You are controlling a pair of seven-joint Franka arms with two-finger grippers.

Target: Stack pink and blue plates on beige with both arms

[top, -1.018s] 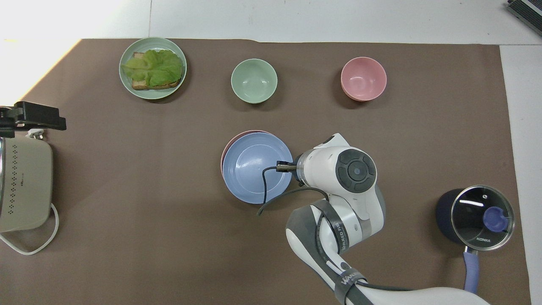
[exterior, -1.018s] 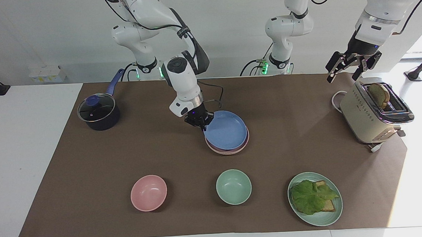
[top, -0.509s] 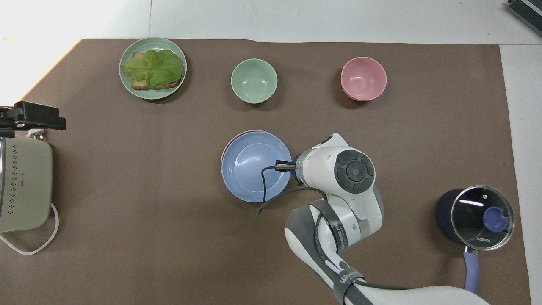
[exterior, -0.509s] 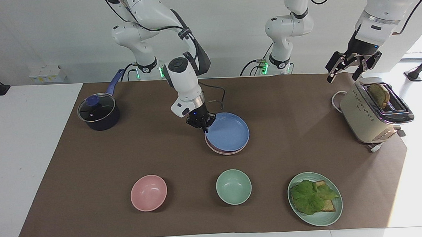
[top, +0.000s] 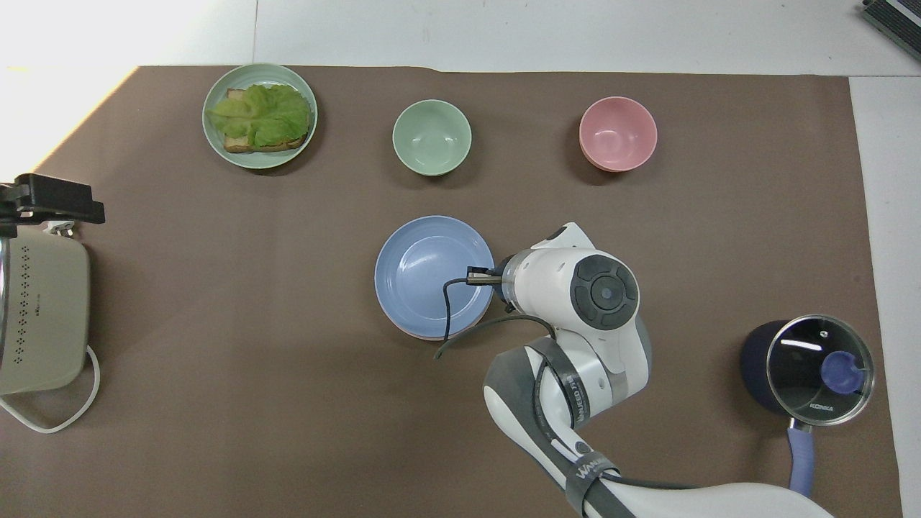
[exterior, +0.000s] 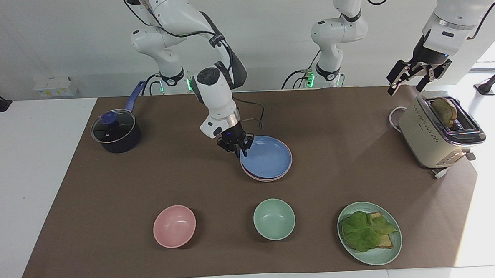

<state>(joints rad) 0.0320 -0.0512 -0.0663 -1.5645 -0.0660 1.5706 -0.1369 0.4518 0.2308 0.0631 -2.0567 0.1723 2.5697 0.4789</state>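
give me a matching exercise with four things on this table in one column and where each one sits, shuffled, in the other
Things:
1. blue plate
2. bread slice
3. lettuce
4. glass lid

Places:
A. on the dark pot
B. on the pale green plate
C. top of the plate stack at mid-table
D. standing in the toaster

Pairs: 1-C, 2-D, 3-B, 4-A

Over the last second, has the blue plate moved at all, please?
Yes. The blue plate has settled flat onto the pink plate, now level with the mat, at the right gripper.
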